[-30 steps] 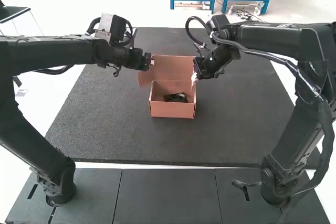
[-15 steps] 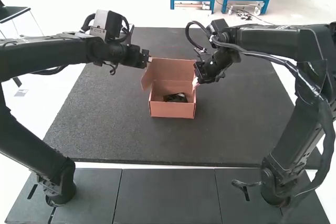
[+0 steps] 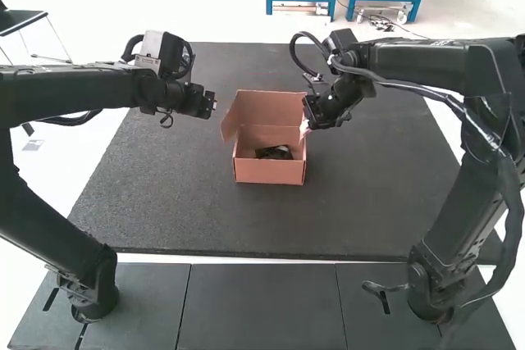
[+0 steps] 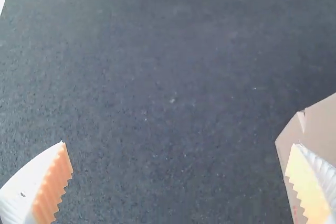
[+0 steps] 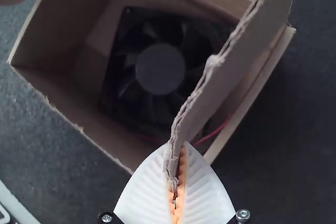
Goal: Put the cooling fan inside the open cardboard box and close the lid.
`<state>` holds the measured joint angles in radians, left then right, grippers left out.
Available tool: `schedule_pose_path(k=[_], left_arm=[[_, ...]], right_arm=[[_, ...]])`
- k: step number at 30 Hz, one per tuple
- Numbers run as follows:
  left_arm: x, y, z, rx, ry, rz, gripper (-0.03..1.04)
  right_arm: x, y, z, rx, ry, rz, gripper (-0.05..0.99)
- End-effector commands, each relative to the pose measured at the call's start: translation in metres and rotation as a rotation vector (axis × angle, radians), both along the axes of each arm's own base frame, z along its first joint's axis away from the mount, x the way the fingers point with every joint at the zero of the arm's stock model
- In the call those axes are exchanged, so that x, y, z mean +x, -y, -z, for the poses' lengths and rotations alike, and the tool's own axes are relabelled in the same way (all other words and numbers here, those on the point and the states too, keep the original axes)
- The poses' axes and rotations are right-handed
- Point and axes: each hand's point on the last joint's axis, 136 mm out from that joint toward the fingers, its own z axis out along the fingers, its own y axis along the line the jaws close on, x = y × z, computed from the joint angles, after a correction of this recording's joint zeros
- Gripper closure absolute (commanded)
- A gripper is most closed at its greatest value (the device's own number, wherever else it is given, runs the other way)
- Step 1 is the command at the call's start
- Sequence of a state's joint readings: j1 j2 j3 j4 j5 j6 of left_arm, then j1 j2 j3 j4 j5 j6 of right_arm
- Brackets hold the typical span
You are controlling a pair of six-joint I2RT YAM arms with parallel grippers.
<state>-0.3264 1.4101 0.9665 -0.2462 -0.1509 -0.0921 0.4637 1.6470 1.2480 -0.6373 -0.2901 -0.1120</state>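
The cardboard box [image 3: 268, 169] stands open in the middle of the black mat, its lid [image 3: 271, 107] raised at the back. Inside it lies the black cooling fan [image 3: 275, 152], seen flat on the box floor [image 5: 157, 72] in the right wrist view. My right gripper [image 3: 308, 125] is at the box's right side, shut on the right side flap [image 5: 231, 61], whose edge is pinched between the pads [image 5: 176, 182]. My left gripper [image 3: 209, 104] hovers just left of the lid, open and holding nothing [image 4: 178, 182]; a corner of a flap [image 4: 315, 124] shows beside one fingertip.
The black mat [image 3: 164, 178] stretches wide around the box on all sides. The box's left flap [image 3: 229, 125] sticks out toward the left gripper. White floor lies beyond the mat's edges.
My left gripper has pulled back to the left, away from the lid it was at a second ago. The left flap swung a little. The right gripper stays on its flap.
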Motion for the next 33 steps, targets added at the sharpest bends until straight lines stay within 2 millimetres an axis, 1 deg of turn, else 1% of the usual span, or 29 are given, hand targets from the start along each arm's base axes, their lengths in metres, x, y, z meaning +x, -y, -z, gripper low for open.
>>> schedule_pose_path(k=[1,4,7,10,16,26,33], left_arm=[[-0.003,0.012,0.011,0.015,-0.027,0.056,0.05],[-0.007,0.031,0.01,0.0,-0.029,0.109,0.05],[-0.009,0.046,0.009,-0.013,-0.028,0.151,0.05],[-0.009,0.056,0.008,-0.02,-0.031,0.177,0.05],[-0.005,0.061,0.005,-0.032,-0.022,0.186,0.05],[-0.003,0.061,0.004,-0.039,-0.015,0.181,0.05],[-0.002,0.062,0.001,-0.043,-0.005,0.181,0.05]], right_arm=[[-0.004,-0.008,-0.016,0.039,0.031,-0.021,0.91],[-0.004,-0.008,-0.016,0.04,0.031,-0.02,0.91],[-0.003,-0.007,-0.016,0.04,0.031,-0.017,0.91],[-0.002,-0.007,-0.017,0.044,0.033,-0.015,0.91],[-0.001,-0.008,-0.017,0.048,0.035,-0.01,0.91],[-0.002,-0.007,-0.014,0.046,0.029,-0.009,0.91],[0.007,-0.011,-0.021,0.068,0.064,0.004,0.91]])
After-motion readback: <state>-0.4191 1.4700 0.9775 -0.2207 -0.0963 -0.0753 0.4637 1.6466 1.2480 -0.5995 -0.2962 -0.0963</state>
